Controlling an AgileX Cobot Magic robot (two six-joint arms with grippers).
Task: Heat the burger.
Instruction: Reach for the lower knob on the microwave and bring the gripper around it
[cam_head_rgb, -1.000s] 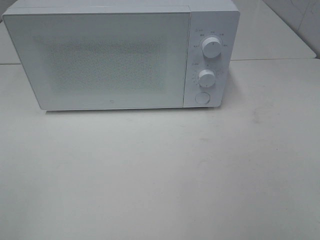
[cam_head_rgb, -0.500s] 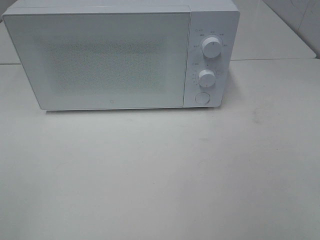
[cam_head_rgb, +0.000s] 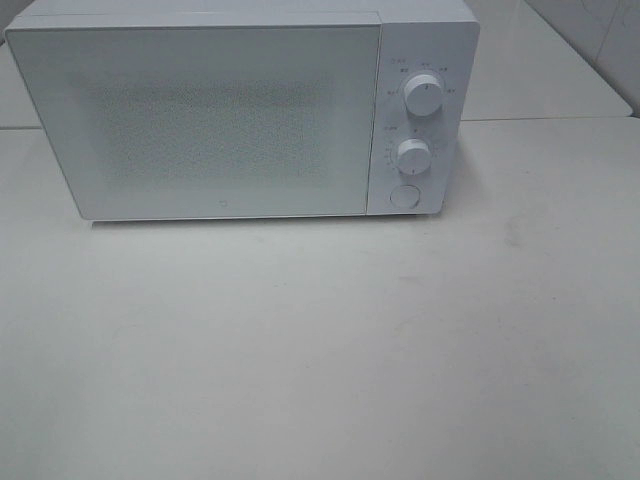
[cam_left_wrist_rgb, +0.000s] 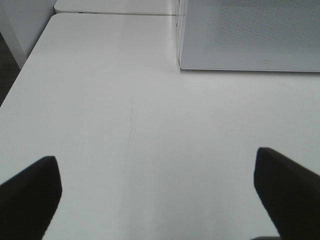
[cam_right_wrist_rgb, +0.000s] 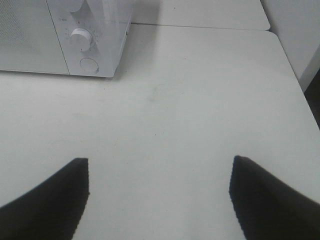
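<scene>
We find the burger in none of the views; it may sit behind the frosted door (cam_head_rgb: 210, 120) of the microwave (cam_head_rgb: 240, 110), which is shut, but we cannot tell; the tabletop (cam_head_rgb: 320, 350) in front of the oven carries nothing we can see.

The left tool (cam_left_wrist_rgb: 156, 162) hangs over the near left of the tabletop with its fingers spread wide and nothing between them; the right tool (cam_right_wrist_rgb: 160, 164) hangs over the near right, also spread and empty.

We judge the main risk to be acting blind; if the burger is not inside, turning a dial would run the oven empty; if it is elsewhere, the door must be opened first. The round button (cam_head_rgb: 404, 195) lies just below the lower dial (cam_head_rgb: 412, 156), so a wide-spread tool pressing it could catch that dial and shift its setting; the upper dial (cam_head_rgb: 424, 96) looks smooth, so fingers may slip on it; a firm push on the far right panel could slide the whole microwave back over the smooth tabletop.

Against the high view a second earlier, we see no real change; the microwave, door and dials sit as they did, and neither arm has entered that view.
</scene>
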